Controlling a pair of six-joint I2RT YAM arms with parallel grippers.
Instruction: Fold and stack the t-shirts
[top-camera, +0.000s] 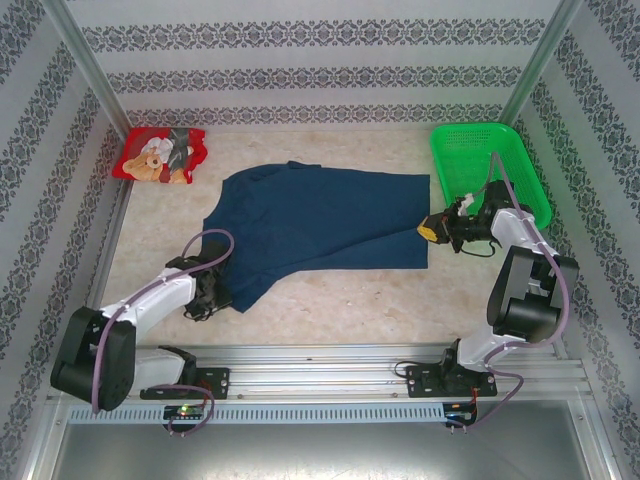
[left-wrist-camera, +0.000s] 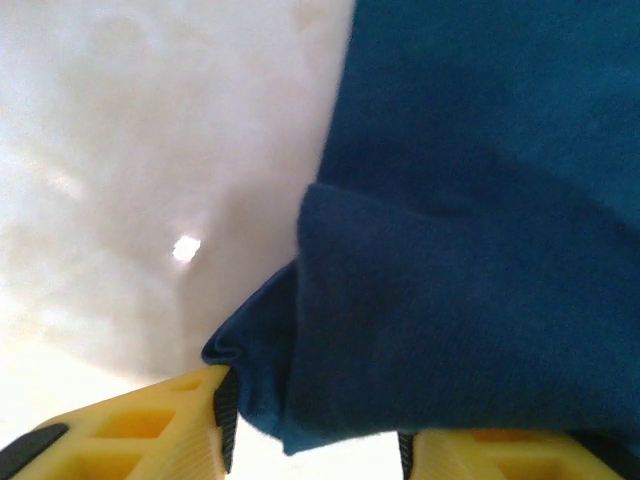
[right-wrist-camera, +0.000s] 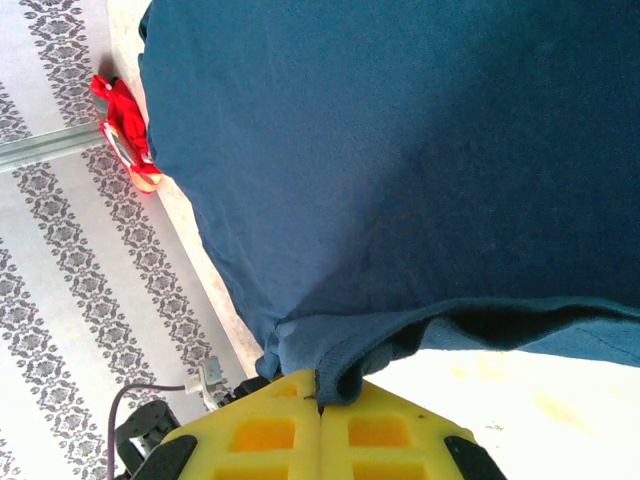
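**A:** Left arm (top-camera: 150, 295) is stretched low, with the left gripper (top-camera: 208, 295) at the near-left corner of the navy shirt (top-camera: 320, 215). Fingers apart, a fold between them, can't tell if it's pinching.

**B:** Right arm (top-camera: 520, 260) bends inward, right gripper (top-camera: 432, 230) clamped on the shirt's right edge. It's spread mid-table (top-camera: 350, 300). The red bag (top-camera: 158, 155) is bunched up far-left.

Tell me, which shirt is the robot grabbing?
The dark blue shirt spread mid-table: the right gripper pinches its edge. The red teddy-bear bag lies bunched in the far left corner, untouched.
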